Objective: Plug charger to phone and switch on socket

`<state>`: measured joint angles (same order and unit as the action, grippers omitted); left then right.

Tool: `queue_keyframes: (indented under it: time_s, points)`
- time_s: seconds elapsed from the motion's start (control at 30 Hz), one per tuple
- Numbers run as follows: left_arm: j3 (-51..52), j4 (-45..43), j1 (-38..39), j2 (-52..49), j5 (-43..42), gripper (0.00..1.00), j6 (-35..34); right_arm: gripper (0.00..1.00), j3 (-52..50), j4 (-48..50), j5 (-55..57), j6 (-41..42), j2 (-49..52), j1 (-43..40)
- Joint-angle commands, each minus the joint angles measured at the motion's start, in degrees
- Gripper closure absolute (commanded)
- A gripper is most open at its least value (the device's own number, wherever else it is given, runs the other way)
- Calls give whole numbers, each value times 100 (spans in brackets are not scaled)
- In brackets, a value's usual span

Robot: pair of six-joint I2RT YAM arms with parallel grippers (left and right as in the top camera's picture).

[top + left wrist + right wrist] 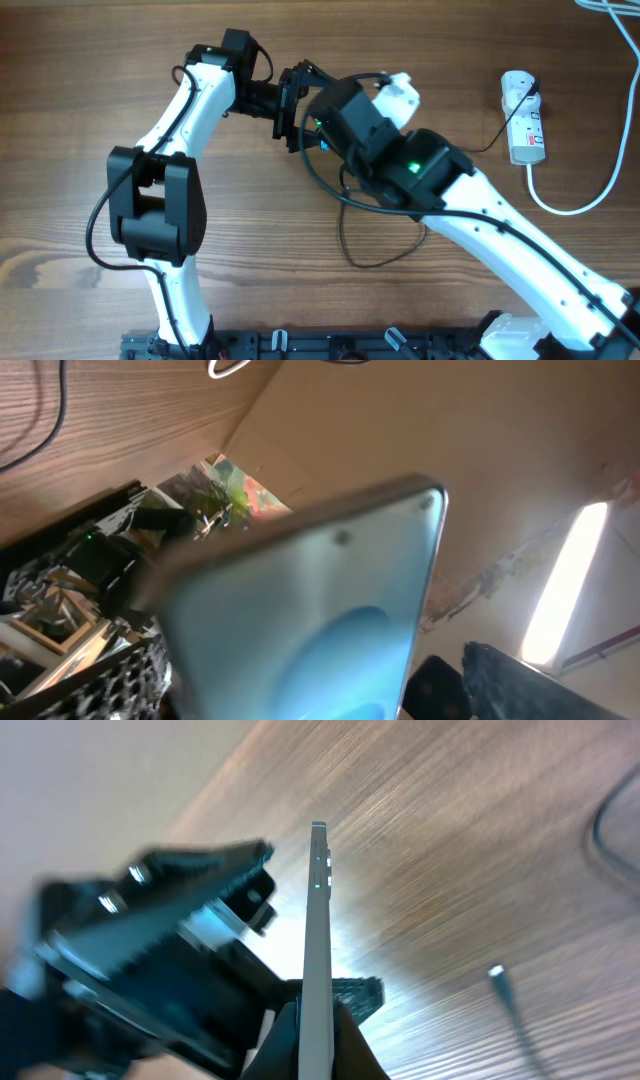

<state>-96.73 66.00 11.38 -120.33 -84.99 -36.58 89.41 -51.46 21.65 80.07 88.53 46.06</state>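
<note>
The phone, with a cyan screen, fills the left wrist view and is held up off the table. It shows edge-on in the right wrist view. In the overhead view only a cyan glint shows between the two grippers. My left gripper is wide open by the phone. My right gripper pinches its lower end. The black charger cable loops on the table under my right arm. Its small tip lies on the wood, apart from the phone. The white socket lies at the far right.
The socket's white lead curves along the right edge of the table. A dark rail runs along the front edge. My two arms cross over the middle of the wooden table.
</note>
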Motion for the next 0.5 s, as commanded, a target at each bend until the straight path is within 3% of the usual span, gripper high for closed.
queue_keyframes:
  time_s: [0.0,0.1,0.47]
  points:
    - [-122,0,9,205,-107,13,7,95,136,-96,31,1829,-293,-39]
    - [-122,2,9,205,-111,21,4,95,133,-498,-70,3235,-293,-39]
    - [-122,28,35,205,-535,36,2,95,127,-509,-96,3862,-236,-39]
